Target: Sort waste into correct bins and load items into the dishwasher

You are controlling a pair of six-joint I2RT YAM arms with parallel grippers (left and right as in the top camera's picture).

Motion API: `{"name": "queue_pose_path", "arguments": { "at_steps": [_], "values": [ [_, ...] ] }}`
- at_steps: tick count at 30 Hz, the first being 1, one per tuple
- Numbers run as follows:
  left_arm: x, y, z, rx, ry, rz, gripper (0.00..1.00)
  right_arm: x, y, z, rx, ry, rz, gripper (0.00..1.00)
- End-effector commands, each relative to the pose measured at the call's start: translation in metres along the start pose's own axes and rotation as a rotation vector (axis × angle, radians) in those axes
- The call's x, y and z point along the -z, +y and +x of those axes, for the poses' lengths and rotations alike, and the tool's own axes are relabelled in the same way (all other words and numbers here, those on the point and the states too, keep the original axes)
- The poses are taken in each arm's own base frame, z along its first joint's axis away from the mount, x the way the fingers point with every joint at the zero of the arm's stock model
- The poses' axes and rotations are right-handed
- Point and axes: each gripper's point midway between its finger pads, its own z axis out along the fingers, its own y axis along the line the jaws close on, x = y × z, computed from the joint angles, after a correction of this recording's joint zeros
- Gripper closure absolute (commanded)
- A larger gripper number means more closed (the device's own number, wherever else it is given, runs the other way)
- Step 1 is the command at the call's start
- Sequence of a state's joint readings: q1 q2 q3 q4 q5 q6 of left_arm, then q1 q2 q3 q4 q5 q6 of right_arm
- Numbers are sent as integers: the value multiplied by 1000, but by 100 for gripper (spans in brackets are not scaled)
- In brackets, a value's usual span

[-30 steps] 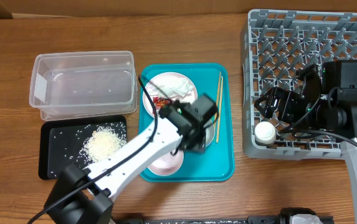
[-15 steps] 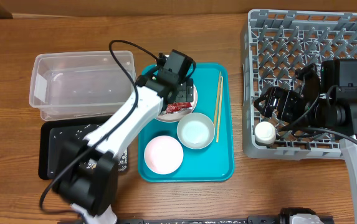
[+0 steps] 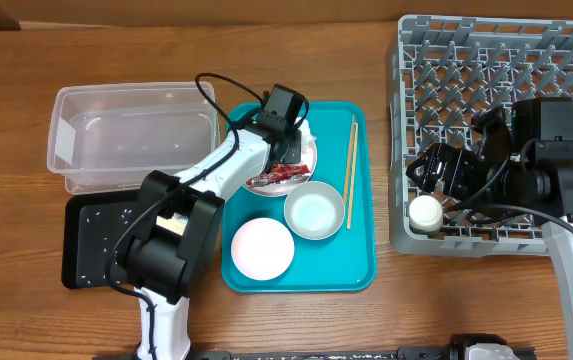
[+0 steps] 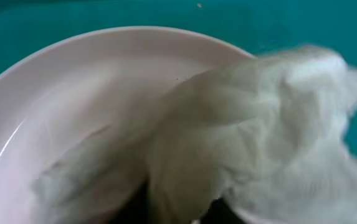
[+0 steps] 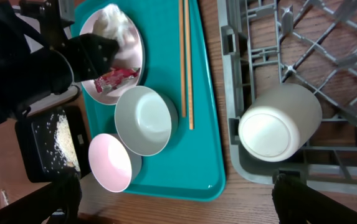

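My left gripper (image 3: 288,128) is down on the large white plate (image 3: 312,158) at the back of the teal tray. In the left wrist view the crumpled white tissue (image 4: 259,124) fills the frame over the plate (image 4: 72,93), and a fold of it is pinched between the dark jaws of the left gripper (image 4: 178,213). The red wrapper (image 3: 276,177) lies on the plate's near edge. My right gripper (image 5: 179,200) hangs open above the rack's left edge, next to the upturned white cup (image 5: 280,121) in the grey dishwasher rack (image 3: 496,70).
A pale bowl (image 3: 314,212) and a pink bowl (image 3: 262,248) sit on the teal tray (image 3: 361,265), with the chopsticks (image 3: 350,170) along its right side. The clear tub (image 3: 131,135) and the black tray (image 3: 91,245) with rice (image 5: 63,140) lie to the left.
My left arm swung from above the bowls back to the large plate, and its jaws closed on the tissue. The right arm has stayed put.
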State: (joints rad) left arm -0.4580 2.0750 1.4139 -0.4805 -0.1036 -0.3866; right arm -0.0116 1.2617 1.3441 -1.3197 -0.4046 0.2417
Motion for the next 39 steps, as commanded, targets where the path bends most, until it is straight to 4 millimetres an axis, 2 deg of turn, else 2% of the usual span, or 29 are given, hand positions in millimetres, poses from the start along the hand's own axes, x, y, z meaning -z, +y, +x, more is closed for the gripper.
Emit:
{"name": "queue_pose_path", "arguments": {
  "at_steps": [1,5,8,10,13,16,19,21,22,23,24,25,29,32,34,36,39],
  "values": [
    [32,-10,-29,-8,-57,35,96,-1,1,0,6,1,-8,0],
    [84,-9,-50,-1,-87,29,96,-1,1,0,6,1,-8,0],
    [129,2,-60,24,-126,-15,96,-1,1,0,6,1,-8,0],
    [153,19,-62,77,-151,-72,96,-1,1,0,6,1,-8,0],
    [180,66,-59,192,-170,-203,96,-1,1,0,6,1,-8,0],
    [183,108,-55,255,-142,-286,96,-1,1,0,6,1,-8,0],
    [167,144,-45,294,-75,-349,89,-1,1,-1,8,-4,-9,0],
    [154,160,-35,324,-10,-367,82,-1,1,-1,8,-4,-9,0],
    [148,163,-33,338,11,-352,70,-1,1,-1,8,-4,-9,0],
    [142,164,-33,351,23,-329,48,-1,1,-1,9,-5,-10,0],
    [138,160,-34,354,33,-281,32,-1,1,-2,10,-5,-9,0],
    [135,153,-36,346,39,-225,29,-1,1,-2,11,-5,-9,0],
    [143,113,-47,330,33,-21,25,-1,-1,0,13,-1,1,0],
    [144,79,-50,231,15,51,25,-1,-1,-1,13,-2,4,0],
    [140,59,-49,125,4,47,25,-1,-1,-1,13,-2,3,0],
    [132,42,-46,40,2,19,19,-1,-1,-1,13,-2,3,0],
    [106,24,-34,-53,27,-49,12,-1,-1,-1,14,-5,2,0]
  ]
}}
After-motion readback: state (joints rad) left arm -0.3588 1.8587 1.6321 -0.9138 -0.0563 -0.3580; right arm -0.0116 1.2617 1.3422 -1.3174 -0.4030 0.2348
